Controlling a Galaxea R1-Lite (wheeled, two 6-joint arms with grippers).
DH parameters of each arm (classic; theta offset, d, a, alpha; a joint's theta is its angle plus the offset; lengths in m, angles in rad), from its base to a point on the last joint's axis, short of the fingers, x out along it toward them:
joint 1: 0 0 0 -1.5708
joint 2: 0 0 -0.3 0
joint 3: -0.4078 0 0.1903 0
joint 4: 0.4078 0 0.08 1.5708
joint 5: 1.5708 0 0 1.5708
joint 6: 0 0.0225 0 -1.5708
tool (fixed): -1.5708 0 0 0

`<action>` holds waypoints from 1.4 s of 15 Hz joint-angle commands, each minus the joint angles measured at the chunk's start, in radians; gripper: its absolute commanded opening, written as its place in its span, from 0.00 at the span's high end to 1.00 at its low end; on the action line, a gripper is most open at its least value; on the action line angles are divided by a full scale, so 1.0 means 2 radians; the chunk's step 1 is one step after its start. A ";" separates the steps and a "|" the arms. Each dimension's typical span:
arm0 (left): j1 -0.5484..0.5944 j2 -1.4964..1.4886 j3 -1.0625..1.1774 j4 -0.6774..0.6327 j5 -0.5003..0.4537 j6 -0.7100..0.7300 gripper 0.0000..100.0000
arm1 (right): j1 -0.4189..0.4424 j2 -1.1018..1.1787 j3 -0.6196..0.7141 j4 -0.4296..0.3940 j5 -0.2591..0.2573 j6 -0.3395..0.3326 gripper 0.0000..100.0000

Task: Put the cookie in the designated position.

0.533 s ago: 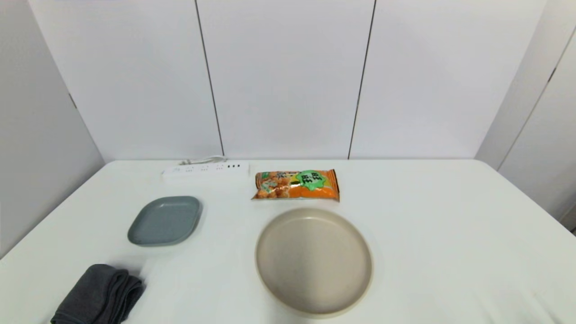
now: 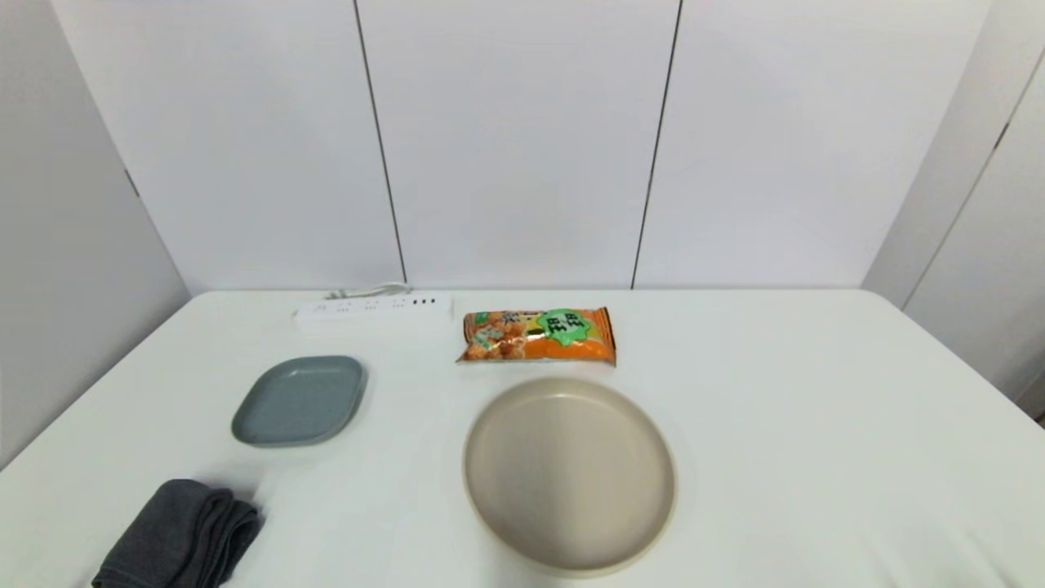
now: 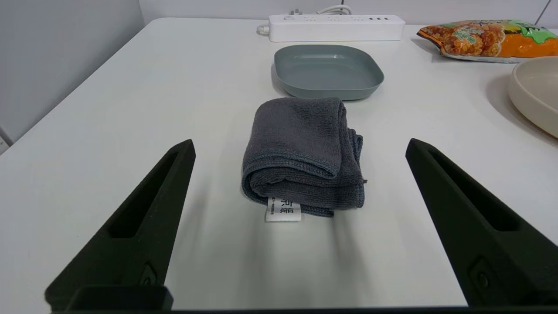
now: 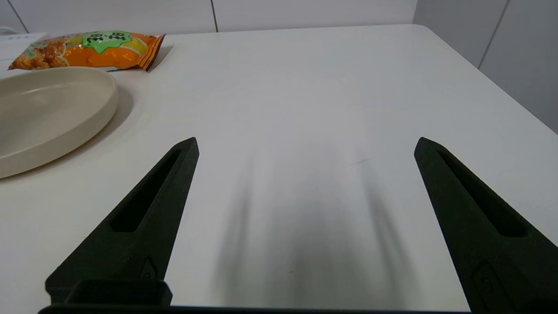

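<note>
Two grippers wait at the near edge of the table (image 2: 816, 392), neither reaching into the head view, and both stand with fingers wide apart and nothing between them. The cookie (image 2: 538, 335) lies flat on the tabletop at the far side, just beyond the plate (image 2: 569, 472) and just right of the power strip (image 2: 374, 311), not touching either as far as I can see.

From the right gripper (image 4: 305, 144) the cookie (image 4: 87, 49) lies far ahead and off to the left, past the plate (image 4: 52, 117), with only bare table straight in front of the fingers. From the left gripper (image 3: 300, 146) the cookie (image 3: 488, 39) lies far ahead and to the right; a folded towel (image 3: 303, 155) sits straight ahead of the fingers, with the grey dish (image 3: 328, 70) just behind it.

The packet's long axis runs left to right, across both grippers' line of approach, so a pinch across its short width looks most natural. I judge the right arm slightly better placed: its path is barer, and the open white table on that side looks the likeliest spot to set the cookie down, though nothing marks it. The reach has not yet begun.
</note>
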 commanded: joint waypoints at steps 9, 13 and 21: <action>-0.029 0.460 -0.324 -0.038 -0.050 0.145 0.00 | 0.000 0.000 0.001 0.000 0.000 0.000 0.00; -0.091 0.654 -0.486 -0.041 -0.099 0.268 0.00 | 0.000 0.000 0.001 0.000 0.000 0.000 0.00; -0.244 0.882 -0.598 -0.038 -0.104 0.345 0.00 | 0.000 0.000 0.001 0.000 0.000 0.000 0.00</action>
